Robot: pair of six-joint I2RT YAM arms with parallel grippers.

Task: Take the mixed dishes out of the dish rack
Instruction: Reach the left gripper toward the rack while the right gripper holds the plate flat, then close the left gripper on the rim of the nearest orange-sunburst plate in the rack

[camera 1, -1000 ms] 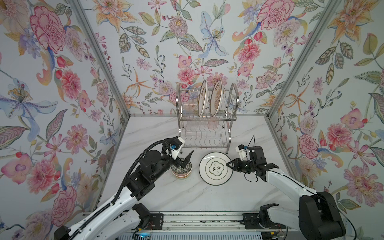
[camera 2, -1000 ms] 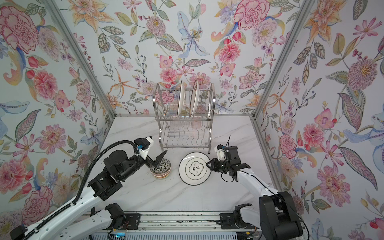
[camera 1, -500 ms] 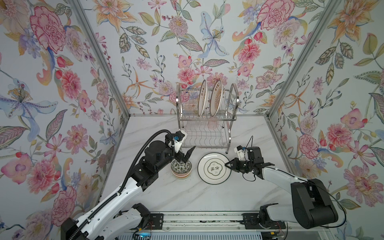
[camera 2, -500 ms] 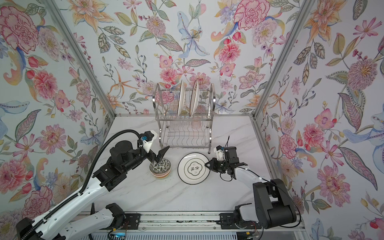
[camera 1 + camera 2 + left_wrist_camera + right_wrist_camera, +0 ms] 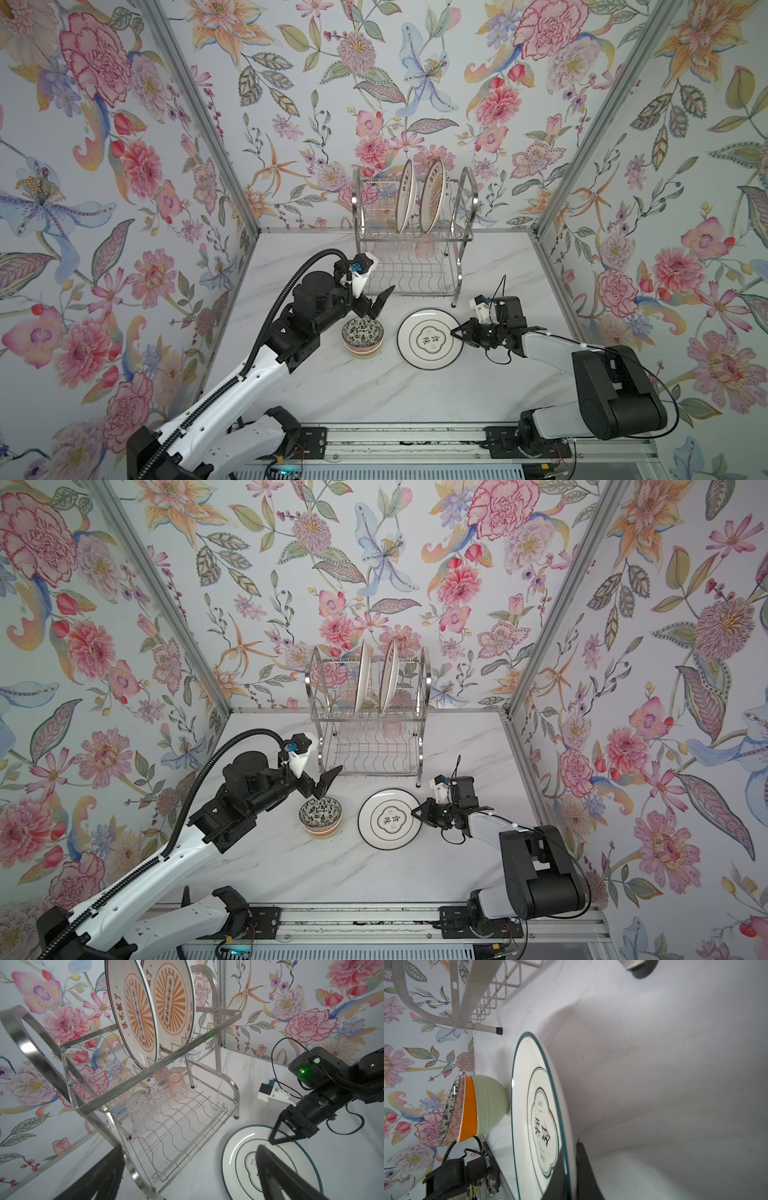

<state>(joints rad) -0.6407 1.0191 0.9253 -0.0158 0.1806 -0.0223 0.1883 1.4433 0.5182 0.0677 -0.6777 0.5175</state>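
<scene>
The right gripper (image 5: 456, 332) pinches the rim of the white dark-rimmed ceramic plate (image 5: 424, 341), flat on the marble bench (image 5: 332, 395) (probably placing it), while the left gripper (image 5: 376, 305) hangs open above the stacked ceramic bowls (image 5: 362, 336), facing the steel wire dish rack (image 5: 415, 238).

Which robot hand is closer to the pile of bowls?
Left. The left gripper hangs open well above the bowl stack. The right gripper is on the other side of the flat plate, its jaws shut on that plate's far rim.
</scene>
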